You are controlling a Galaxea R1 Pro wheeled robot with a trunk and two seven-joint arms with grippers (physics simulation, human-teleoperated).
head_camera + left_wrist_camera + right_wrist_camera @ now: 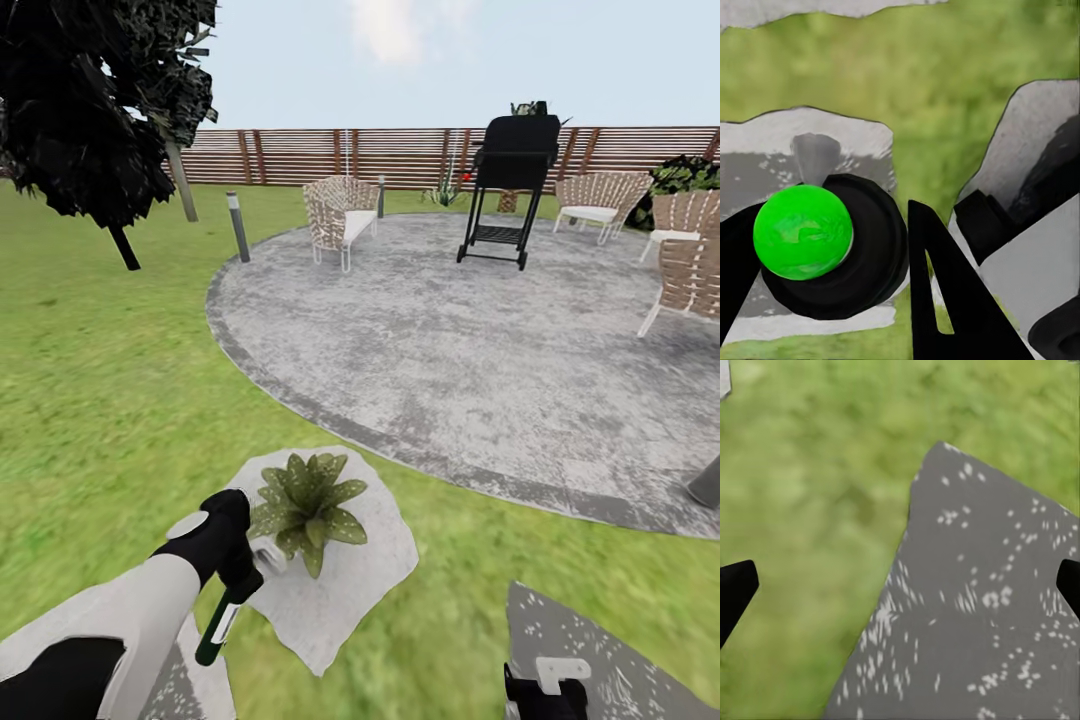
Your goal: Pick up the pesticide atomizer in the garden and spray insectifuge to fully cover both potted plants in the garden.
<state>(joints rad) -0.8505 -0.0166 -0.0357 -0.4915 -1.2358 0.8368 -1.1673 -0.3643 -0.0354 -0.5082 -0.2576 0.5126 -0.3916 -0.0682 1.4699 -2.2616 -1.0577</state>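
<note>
The left gripper (238,560) is clamping the pesticide atomizer (222,620) just below its pale trigger head (268,556), its black fingers pressed against the bottle's neck. The bottle is hanging with its long axis tilted: the dark-green body is running down and back toward the robot, while the trigger head is pointing forward and to the right of the gripper, straight at the potted plant (305,505). In the left wrist view the bottle's bright green top (802,232) is facing the camera end-on, ringed by the black fingers (874,247) (so that view is looking along the bottle's length). The plant is sitting some way ahead of the nozzle, on a pale irregular stepping stone (350,590) in the lawn (100,400). The right gripper (545,695) is hanging low, well off to the right of the left one, its fingers (735,592) standing wide apart over a dark grey speckled stone (982,600) and grass. Farther beyond the plant, a round grey paved patch (450,340) is spreading out, carrying a black grill (510,185) and woven chairs (340,215), with a brown slatted fence (400,155) behind and a dark tree (100,100) far to the left.
</note>
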